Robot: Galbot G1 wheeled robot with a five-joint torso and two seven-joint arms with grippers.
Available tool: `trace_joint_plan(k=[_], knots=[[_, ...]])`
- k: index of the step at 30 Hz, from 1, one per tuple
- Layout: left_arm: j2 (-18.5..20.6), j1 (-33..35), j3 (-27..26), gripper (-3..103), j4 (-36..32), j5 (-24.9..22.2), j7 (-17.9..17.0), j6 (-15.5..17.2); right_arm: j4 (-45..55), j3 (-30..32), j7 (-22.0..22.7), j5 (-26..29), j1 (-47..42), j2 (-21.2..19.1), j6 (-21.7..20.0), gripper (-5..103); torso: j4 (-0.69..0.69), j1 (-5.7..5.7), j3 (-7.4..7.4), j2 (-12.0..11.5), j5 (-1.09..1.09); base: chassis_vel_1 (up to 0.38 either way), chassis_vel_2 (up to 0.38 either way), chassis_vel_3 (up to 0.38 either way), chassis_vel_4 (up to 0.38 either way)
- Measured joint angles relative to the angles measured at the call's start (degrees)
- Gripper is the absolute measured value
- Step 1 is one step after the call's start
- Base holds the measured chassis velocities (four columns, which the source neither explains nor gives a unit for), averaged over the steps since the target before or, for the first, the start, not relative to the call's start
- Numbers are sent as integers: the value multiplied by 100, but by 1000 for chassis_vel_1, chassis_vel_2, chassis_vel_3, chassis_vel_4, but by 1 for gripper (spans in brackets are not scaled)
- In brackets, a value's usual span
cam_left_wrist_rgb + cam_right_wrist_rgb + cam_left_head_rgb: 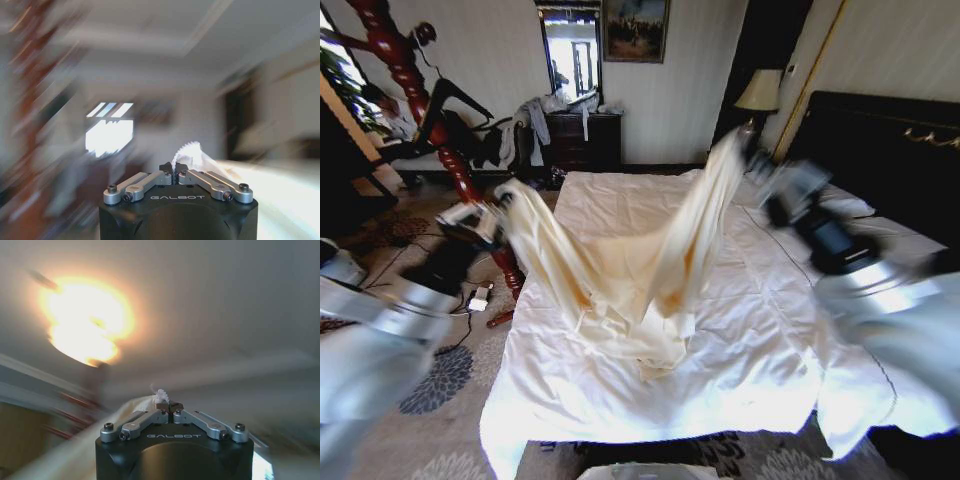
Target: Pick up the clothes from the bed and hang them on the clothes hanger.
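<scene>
A: Where the head view looks down, the bed (760, 370) carries a rumpled white duvet, its dark headboard (890, 140) on the robot's right. Patterned carpet (440, 385) lies along the bed's left side. A red-brown wooden coat stand (420, 100) rises at the left, and a black hanger (445, 100) appears to hang on it, though that part is blurred. At the far wall: a dark dresser (582, 140) with garments heaped on it, a mirror (570, 55), a framed picture (635, 28), and a lamp (760, 90) beside the headboard.

B: Arm poses?

A: Both arms are raised and spread. The left gripper (498, 205) sits over the bed's left edge, in front of the coat stand's lower post. The right gripper (752, 155) is higher, over the far right part of the bed.

B: The clothes?

A: The cream shirt (630, 260) is strung between the two grippers, sagging in a deep V. Its lowest folds touch the duvet near the middle of the bed.

B: Jaws?

A: In the left wrist view, the left gripper (173, 168) has its jaws closed on a tuft of pale fabric (192, 155). In the right wrist view, the right gripper (169, 406) likewise pinches a small tuft (160, 394), under a glowing ceiling light (87, 320).
</scene>
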Motion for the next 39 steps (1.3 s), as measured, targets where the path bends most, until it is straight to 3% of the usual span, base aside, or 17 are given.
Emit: trace_joint_plan(k=[1,2,3,4,6,9,11,14,18,21,23,27,32,36,39], knots=[[-144,-502,772,1,799,394,186,3,-544,-605,328,-229,52,158,-241,0,8,5,4,-3,-3,0,0,0,0],[-285,-897,1629,1,1417,800,422,-58,-1123,-1301,498,-654,6,417,-371,0,4,11,8,-7,-5,0,0,0,0],[-361,-1097,2122,1,1681,1068,551,-116,-1434,-1730,580,-1057,-84,617,-439,0,-1,16,12,-11,1,0,0,0,0],[-361,-1097,2122,1,1681,1068,551,-116,-1434,-1730,580,-1057,-84,617,-439,0,-1,16,12,-11,1,0,0,0,0],[-511,-1244,2718,1,1743,1482,662,-228,-1655,-2253,693,-1750,-390,956,-492,0,-6,13,8,-11,17,0,0,0,0],[-618,-1121,2912,1,1538,1576,664,-251,-1523,-2369,748,-1957,-634,1077,-499,0,-6,2,3,-7,4,0,0,0,0],[-650,-1078,2968,1,1280,1553,565,-286,-1343,-2376,713,-2063,-714,1088,-363,0,3,-2,-1,-2,2,0,0,0,0],[-627,-1083,2969,1,1031,1486,459,-323,-1248,-2340,605,-2157,-649,1057,-114,0,7,1,2,-2,1,0,0,0,0],[-484,-1095,2791,1,519,1303,180,-397,-858,-2087,374,-2267,-582,913,267,0,-4,5,2,-4,7,0,0,0,0],[-400,-1137,2652,1,224,1087,-51,-410,-596,-1896,316,-2322,-553,789,371,0,3,3,2,-3,-1,0,0,0,0],[-362,-1180,2560,1,80,970,-162,-410,-464,-1800,353,-2295,-509,739,392,0,3,3,2,-3,2,0,0,0,0],[-120,-1540,1978,1,-412,407,-734,-351,-53,-1072,744,-1839,-291,381,353,0,-3,4,2,-4,5,0,0,0,0],[373,-1843,1216,1,-282,-109,-923,-293,-165,-189,871,-1464,-117,-133,332,0,2,4,2,-4,3,0,0,0,0],[706,-2057,691,1,-100,-496,-925,-269,-292,461,958,-1245,65,-448,373,0,-2,5,3,-4,3,0,0,0,0],[796,-2019,368,1,-102,-695,-905,-203,-252,792,1081,-1165,135,-529,382,0,0,4,2,-3,6,0,0,0,0]])
